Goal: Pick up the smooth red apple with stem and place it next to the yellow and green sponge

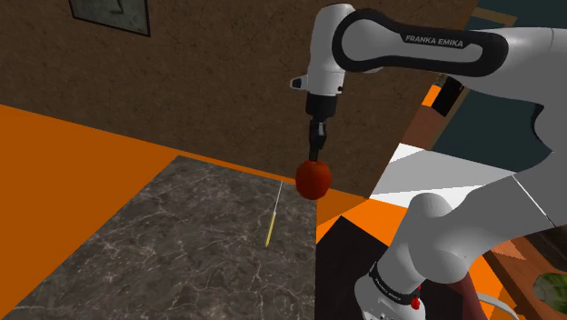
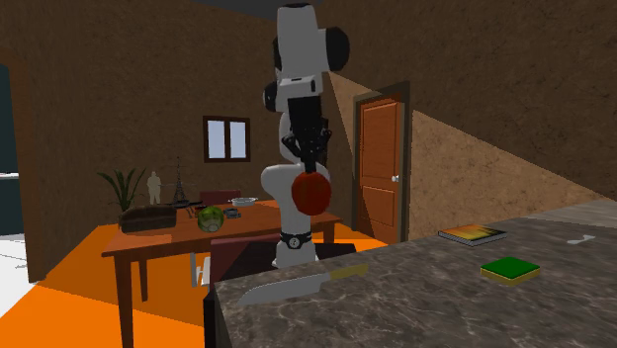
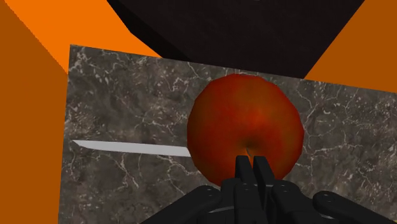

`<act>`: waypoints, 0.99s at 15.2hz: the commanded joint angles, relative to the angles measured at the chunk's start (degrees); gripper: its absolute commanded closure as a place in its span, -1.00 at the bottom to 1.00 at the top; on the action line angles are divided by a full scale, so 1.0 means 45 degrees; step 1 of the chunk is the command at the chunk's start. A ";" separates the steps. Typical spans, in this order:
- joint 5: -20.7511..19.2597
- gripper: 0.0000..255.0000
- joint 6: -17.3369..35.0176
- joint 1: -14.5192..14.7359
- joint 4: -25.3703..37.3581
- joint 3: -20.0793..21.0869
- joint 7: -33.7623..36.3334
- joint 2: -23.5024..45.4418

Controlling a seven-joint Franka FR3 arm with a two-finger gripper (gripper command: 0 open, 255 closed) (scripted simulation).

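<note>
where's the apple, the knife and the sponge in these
apple (image 1: 314,180): shoulder view, middle of its red skin.
knife (image 2: 302,283): second exterior view, on the blade.
sponge (image 2: 510,267): second exterior view, its green top face.

Lighting, as I read it from my desk:
- Second exterior view: dim overall. Brown walls (image 2: 119,89) murky, the window (image 2: 226,137) a pale patch.
- Shoulder view: the arm (image 1: 482,205) is my brightest item, its white shell shading to grey underneath. The floor (image 1: 54,145) is flat, vivid orange.
- Wrist view: the apple (image 3: 245,121) has a soft orange sheen mid-face and a darker rim. The knife blade (image 3: 130,148) is pale against the grey counter (image 3: 127,89).
</note>
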 commanded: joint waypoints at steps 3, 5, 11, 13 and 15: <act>0.0014 1.00 -0.0664 0.0015 0.0739 0.0003 0.0064 0.0076; 0.0185 1.00 -0.0719 0.0131 0.1011 0.0217 0.0358 0.0265; 0.1041 1.00 -0.0257 0.0775 0.2019 0.1452 0.2012 0.1523; 0.1255 1.00 -0.0111 0.0979 0.2469 0.1840 0.2555 0.2033; 0.1429 1.00 0.0024 0.1176 0.2978 0.2218 0.3097 0.2584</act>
